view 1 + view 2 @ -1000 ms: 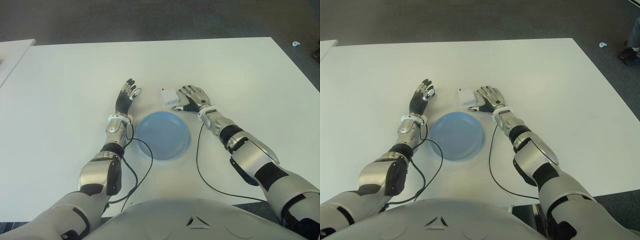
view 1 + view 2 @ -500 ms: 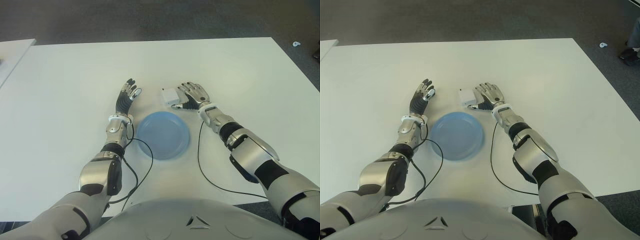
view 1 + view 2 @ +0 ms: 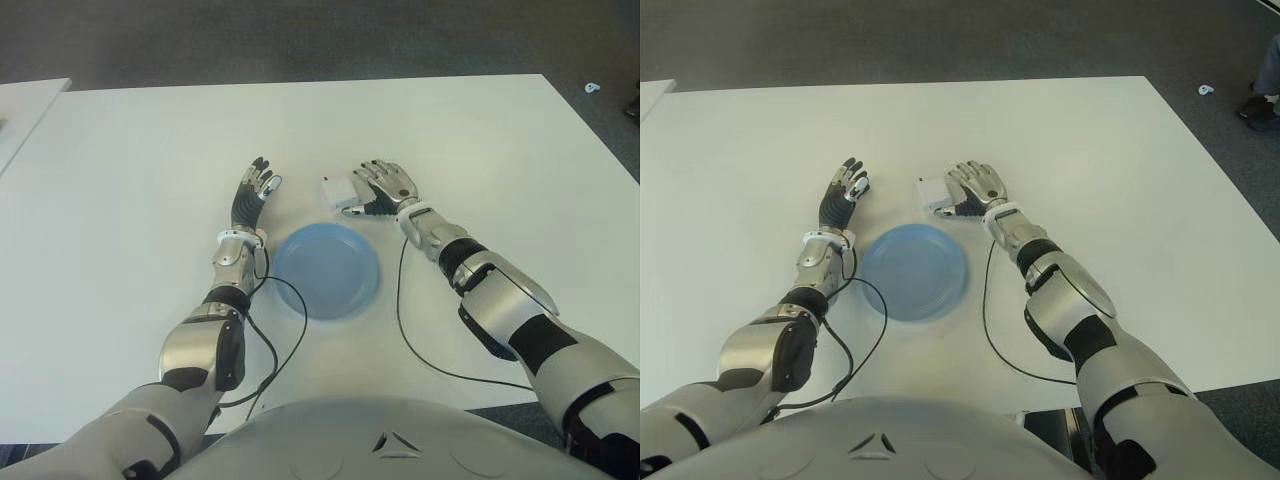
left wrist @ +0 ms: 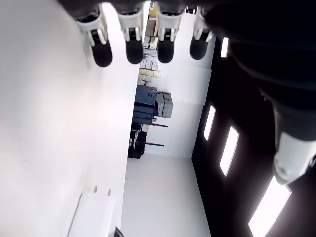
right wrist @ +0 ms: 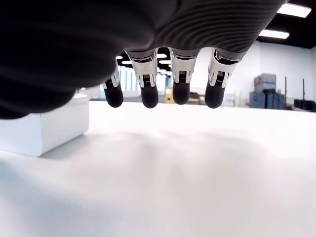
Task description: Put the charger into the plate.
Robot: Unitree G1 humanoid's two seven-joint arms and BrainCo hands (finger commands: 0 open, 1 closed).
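The right hand (image 3: pixel 388 187) reaches forward over the table (image 3: pixel 480 140), palm down, its forearm angled in toward the middle. Its fingers (image 5: pixel 148 94) are stretched out and slightly spread above the tabletop, holding nothing. The thumb side sits right against the charger (image 3: pixel 338 192); whether the thumb actually touches it cannot be told. The charger, a small white block, lies flat on the table just to the left of the hand and just beyond the far rim of the plate (image 3: pixel 326 270). The round blue plate sits between the two forearms, nearer the robot's body. The left hand (image 3: pixel 253 190) shows to the left of the plate, fingers straight and pointing away, grasping nothing.
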